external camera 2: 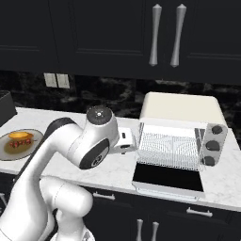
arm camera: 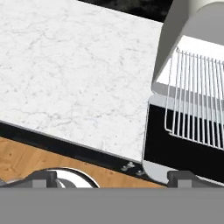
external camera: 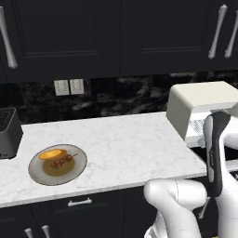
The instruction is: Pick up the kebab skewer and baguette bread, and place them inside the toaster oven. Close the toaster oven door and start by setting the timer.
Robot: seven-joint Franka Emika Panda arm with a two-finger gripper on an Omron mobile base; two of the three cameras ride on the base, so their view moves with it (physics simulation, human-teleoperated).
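The kebab skewer and the golden baguette bread lie side by side on a grey plate at the left of the counter, also visible as skewer and bread. The cream toaster oven stands at the right. Its dark glass toaster oven door hangs open and flat, with the wire rack slid out over it. My gripper is open and empty, above the counter's front edge just left of the door, far from the plate.
A dark grey slot toaster stands at the counter's far left. Three dark knobs run down the oven's right side. Dark cabinets hang above, drawers sit below the white marble counter, and wooden floor lies past its edge.
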